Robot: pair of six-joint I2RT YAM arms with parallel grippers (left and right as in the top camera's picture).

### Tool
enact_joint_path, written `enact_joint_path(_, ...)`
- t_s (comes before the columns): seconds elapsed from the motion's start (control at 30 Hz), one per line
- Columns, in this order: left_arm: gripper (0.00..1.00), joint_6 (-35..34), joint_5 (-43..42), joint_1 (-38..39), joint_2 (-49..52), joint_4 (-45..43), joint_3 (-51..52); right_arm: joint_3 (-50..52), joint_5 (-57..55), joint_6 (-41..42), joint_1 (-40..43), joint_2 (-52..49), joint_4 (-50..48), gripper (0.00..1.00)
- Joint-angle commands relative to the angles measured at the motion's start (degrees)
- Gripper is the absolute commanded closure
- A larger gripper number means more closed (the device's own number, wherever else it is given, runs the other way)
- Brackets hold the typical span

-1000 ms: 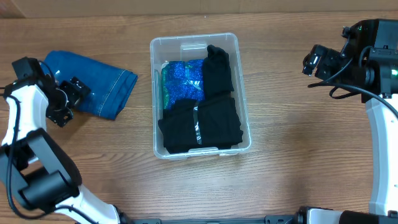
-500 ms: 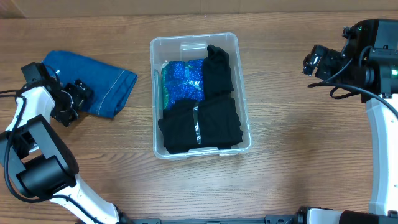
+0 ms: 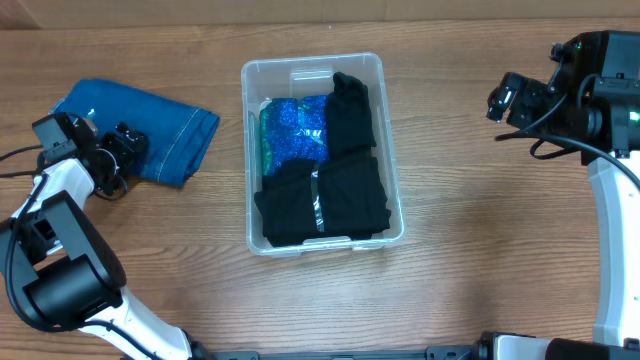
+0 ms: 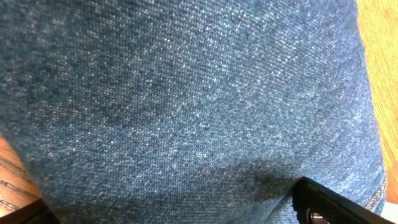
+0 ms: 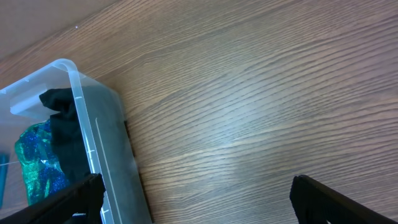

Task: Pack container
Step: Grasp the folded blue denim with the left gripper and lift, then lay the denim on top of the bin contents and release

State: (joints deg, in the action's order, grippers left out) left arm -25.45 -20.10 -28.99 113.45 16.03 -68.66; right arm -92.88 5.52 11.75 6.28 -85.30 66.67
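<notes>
We see the container (image 3: 246, 150) almost full: black clothes (image 3: 340, 190) and a glittering blue piece (image 3: 295, 130) leave only a small gap in one corner. The table (image 3: 480, 220) on its right side is free; on the left side, folded denim (image 3: 160, 125) stands in the way.

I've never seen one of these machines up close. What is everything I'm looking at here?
container: one, clear plastic, middle of the table.
black clothing: count unclear, black, folded inside the container.
sparkly fabric: one, blue-green, inside the container beside the black clothing.
denim garment: one, blue, on the table left of the container.
table: one, brown wood, under everything.
left arm: one, white and black, at the denim garment, jaws open.
right arm: one, white and black, right of the container, jaws open.
</notes>
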Motion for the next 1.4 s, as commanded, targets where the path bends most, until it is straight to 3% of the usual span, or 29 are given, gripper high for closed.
enact_joint_path(0.0, 0.05, -3.17, -2.08, 0.63, 3.45, 0.15, 2.95, -0.02, -0.5, -0.17, -0.04, 0.39, -0.07, 0.0)
enact_joint_path(0.07, 0.2, -5.62, -2.05, 0.63, 3.45, 0.7, 2.95, -0.02, -0.5, -0.17, -0.04, 0.39, -0.09, 0.0)
enact_joint_path(0.27, 0.25, -17.0, -0.46, 0.63, 3.45, 2.8, 3.41, -0.02, -0.5, -0.17, -0.04, 0.39, -0.07, 0.0)
enact_joint_path(0.5, 0.74, -13.29, -5.14, 0.63, 3.34, 3.54, 3.26, -0.02, -0.5, -0.17, -0.04, 0.39, -0.07, 0.0)
enact_joint_path(0.63, 0.84, -9.53, -5.42, 0.63, -0.26, 6.58, 3.26, -0.02, -0.5, -0.17, -0.04, 0.39, -0.02, 0.0)
enact_joint_path(0.77, 0.96, -5.77, -5.4, 0.63, -9.97, 9.46, 3.23, -0.02, -0.5, -0.17, -0.04, 0.39, 0.13, 0.0)
enact_joint_path(0.93, 0.96, -2.03, -5.44, 0.63, -23.39, 17.2, 2.34, -0.02, -0.52, -0.17, -0.04, 0.39, 0.13, 0.0)
enact_joint_path(1.03, 0.96, 1.2, -5.55, 0.66, -27.58, 26.25, -2.91, -0.02, -0.5, -0.17, -0.04, 0.39, 0.13, 0.0)
enact_joint_path(1.2, 0.96, 10.21, -6.95, 5.18, -28.3, 44.26, -21.44, -0.02, -0.5, -0.17, -0.04, 0.39, 0.35, 0.0)
enact_joint_path(1.37, 0.96, 11.1, -6.95, 17.33, -28.2, 48.98, -40.48, -0.02, -0.52, -0.17, -0.04, 0.39, 1.01, 0.0)
